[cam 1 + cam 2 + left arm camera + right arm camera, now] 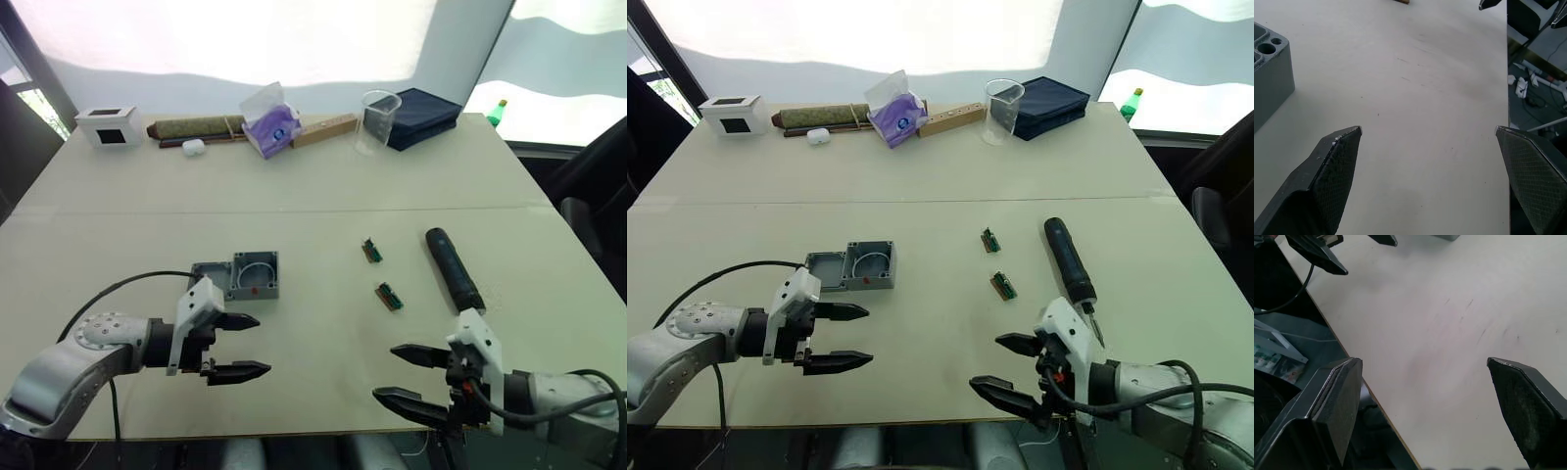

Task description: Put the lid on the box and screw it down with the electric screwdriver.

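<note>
Both grippers [238,345] [408,375] (agape) short of box [255,275]

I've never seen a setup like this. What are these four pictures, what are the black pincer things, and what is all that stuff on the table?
This is a two-armed humanoid robot at a pale table. The two wide pictures come from cameras in its head, looking down over its arms. The two close-ups come from cameras on its wrists, looking out between the fingers.

The black pincers are its hands: the left gripper and the right gripper. Both are open and hold nothing.

Near the left gripper sit the small grey square box and, touching its side, the shallow grey lid. By the right gripper lies the long black electric screwdriver, with two small green circuit boards between. Along the far edge stand a white box with a black window, a clear cup and a dark navy case.
</note>
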You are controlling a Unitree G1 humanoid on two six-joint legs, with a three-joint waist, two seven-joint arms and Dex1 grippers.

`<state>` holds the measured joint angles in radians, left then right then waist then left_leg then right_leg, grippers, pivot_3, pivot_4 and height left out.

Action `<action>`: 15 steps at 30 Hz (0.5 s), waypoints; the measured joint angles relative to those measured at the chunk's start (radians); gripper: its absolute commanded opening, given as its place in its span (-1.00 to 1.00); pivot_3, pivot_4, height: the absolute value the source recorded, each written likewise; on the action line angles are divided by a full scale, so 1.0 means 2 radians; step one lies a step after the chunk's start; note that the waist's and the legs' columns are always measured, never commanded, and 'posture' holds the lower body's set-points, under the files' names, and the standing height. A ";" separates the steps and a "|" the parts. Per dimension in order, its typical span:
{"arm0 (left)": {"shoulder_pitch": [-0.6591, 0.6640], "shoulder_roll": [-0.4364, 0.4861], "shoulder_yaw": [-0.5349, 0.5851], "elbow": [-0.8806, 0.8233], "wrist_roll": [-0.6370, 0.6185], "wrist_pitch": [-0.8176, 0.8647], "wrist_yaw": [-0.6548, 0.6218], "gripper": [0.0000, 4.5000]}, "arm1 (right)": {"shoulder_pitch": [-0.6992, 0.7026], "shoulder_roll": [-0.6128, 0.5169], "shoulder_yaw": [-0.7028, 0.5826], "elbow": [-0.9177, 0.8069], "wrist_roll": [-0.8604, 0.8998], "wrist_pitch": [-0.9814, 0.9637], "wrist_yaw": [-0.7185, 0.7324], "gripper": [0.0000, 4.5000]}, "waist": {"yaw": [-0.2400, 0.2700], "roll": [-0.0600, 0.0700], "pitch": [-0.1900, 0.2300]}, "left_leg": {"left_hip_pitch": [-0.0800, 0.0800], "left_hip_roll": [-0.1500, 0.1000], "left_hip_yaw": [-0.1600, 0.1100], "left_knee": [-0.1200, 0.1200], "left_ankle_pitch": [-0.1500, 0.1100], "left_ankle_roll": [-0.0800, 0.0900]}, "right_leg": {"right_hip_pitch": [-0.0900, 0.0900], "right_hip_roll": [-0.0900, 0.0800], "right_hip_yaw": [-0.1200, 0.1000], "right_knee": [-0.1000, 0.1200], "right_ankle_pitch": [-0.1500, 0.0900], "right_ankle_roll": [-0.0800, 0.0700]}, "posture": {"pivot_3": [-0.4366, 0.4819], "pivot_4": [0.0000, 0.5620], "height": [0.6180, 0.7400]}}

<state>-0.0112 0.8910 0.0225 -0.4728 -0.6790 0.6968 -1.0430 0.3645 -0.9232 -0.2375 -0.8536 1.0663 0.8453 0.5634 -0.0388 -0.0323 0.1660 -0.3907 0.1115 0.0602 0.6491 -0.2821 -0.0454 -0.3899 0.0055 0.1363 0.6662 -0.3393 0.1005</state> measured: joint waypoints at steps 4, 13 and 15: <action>-0.005 0.000 -0.003 0.001 0.010 -0.007 0.001 1.00 | 0.001 0.000 0.000 0.000 -0.002 0.000 0.005 1.00 | 0.000 0.000 0.000 | 0.000 0.000 0.000 0.000 0.000 0.000 | 0.000 0.000 0.000 0.000 0.000 0.000 | -0.05 -0.47 1.00; -0.008 -0.001 -0.004 0.009 0.016 -0.005 0.001 1.00 | -0.006 -0.001 0.002 0.000 -0.020 0.000 0.006 1.00 | 0.000 0.000 0.000 | 0.000 0.000 0.000 0.000 0.000 0.000 | 0.000 0.000 0.000 0.000 0.000 0.000 | -0.05 -0.47 1.00; -0.011 -0.001 -0.004 0.009 0.013 -0.003 0.000 1.00 | -0.009 0.001 0.004 0.000 -0.020 0.000 0.006 1.00 | 0.000 0.000 0.000 | 0.000 0.000 0.000 0.000 0.000 0.000 | 0.000 0.000 0.000 0.000 0.000 0.000 | -0.05 -0.47 1.00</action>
<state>-0.0334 0.8884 0.0148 -0.4545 -0.6531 0.6916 -1.0429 0.3470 -0.9212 -0.2290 -0.8537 1.0256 0.8456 0.5759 -0.0382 -0.0322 0.1659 -0.3906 0.1114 0.0601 0.6491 -0.2821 -0.0454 -0.3900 0.0056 0.1362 0.6664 -0.3393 0.1007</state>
